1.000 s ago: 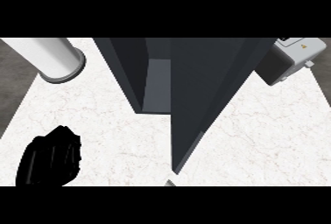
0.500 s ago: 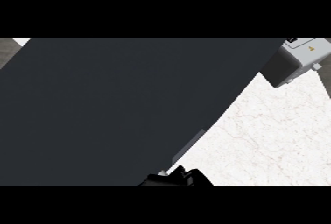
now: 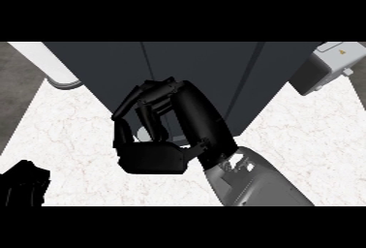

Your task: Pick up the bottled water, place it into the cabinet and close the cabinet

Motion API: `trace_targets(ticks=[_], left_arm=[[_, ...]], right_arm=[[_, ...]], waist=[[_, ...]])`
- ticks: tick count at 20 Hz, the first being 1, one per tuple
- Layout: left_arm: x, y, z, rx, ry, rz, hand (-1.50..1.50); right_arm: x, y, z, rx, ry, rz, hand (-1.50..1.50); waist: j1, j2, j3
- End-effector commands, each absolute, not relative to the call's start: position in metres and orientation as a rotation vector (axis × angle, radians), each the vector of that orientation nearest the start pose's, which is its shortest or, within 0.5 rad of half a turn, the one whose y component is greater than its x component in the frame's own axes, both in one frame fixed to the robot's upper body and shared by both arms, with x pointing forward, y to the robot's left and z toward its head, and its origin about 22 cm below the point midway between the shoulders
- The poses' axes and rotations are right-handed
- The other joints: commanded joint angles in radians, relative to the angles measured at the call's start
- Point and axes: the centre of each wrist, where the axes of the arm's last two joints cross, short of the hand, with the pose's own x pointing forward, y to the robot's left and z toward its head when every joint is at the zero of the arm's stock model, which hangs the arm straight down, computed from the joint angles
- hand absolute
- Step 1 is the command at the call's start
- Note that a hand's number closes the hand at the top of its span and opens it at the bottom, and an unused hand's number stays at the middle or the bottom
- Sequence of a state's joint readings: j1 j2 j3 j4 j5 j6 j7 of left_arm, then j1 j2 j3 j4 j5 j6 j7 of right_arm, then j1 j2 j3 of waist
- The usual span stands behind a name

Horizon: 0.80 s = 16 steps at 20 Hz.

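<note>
The dark grey cabinet [image 3: 193, 77] fills the upper middle of the head view, and its door is still partly open, with thin seams showing between the panels. My right hand [image 3: 154, 155] is in the centre, fingers curled, its fingertips [image 3: 154, 89] against the cabinet's front; the door's light handle shows inside it, through the gap. My left hand [image 3: 25, 186] rests at the lower left corner, relaxed and holding nothing. The bottled water is not visible anywhere.
A white cylinder [image 3: 50, 65] stands at the back left beside the cabinet. A grey and white appliance [image 3: 325, 68] sits at the back right. White marble counter [image 3: 71, 131] spreads to both sides of the cabinet and in front of it.
The cabinet door, seen edge-on and open a second ago, swung across the view and is now only ajar. My right hand rose from the lower edge to the cabinet's front.
</note>
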<state>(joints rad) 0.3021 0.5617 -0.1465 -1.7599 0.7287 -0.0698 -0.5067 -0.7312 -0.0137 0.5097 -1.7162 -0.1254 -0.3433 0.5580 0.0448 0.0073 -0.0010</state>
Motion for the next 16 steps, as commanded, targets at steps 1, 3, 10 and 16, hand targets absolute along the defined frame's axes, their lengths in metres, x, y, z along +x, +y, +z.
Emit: trace_targets(ticks=[1, 3, 10, 16], left_arm=[[0.166, 0.34, 0.025, -0.283, -1.881, 0.116, 1.5], [0.162, 0.336, 0.026, -0.284, -1.881, 0.144, 1.5], [0.158, 0.341, 0.034, -0.286, -1.887, 0.108, 1.5], [0.154, 0.332, 0.029, -0.312, -1.882, 0.088, 1.5]], right_arm=[[0.316, -0.038, 0.185, 0.426, -1.639, 0.417, 1.5], [0.336, -0.048, 0.165, 0.425, -1.645, 0.41, 1.5], [0.396, -0.093, 0.169, 0.377, -1.63, 0.397, 1.5], [0.407, -0.12, 0.161, 0.346, -1.642, 0.426, 1.5]], waist=[[-0.008, 0.002, 0.001], [-0.012, 0.002, 0.001], [-0.004, 0.008, 0.001], [-0.003, 0.01, 0.001]])
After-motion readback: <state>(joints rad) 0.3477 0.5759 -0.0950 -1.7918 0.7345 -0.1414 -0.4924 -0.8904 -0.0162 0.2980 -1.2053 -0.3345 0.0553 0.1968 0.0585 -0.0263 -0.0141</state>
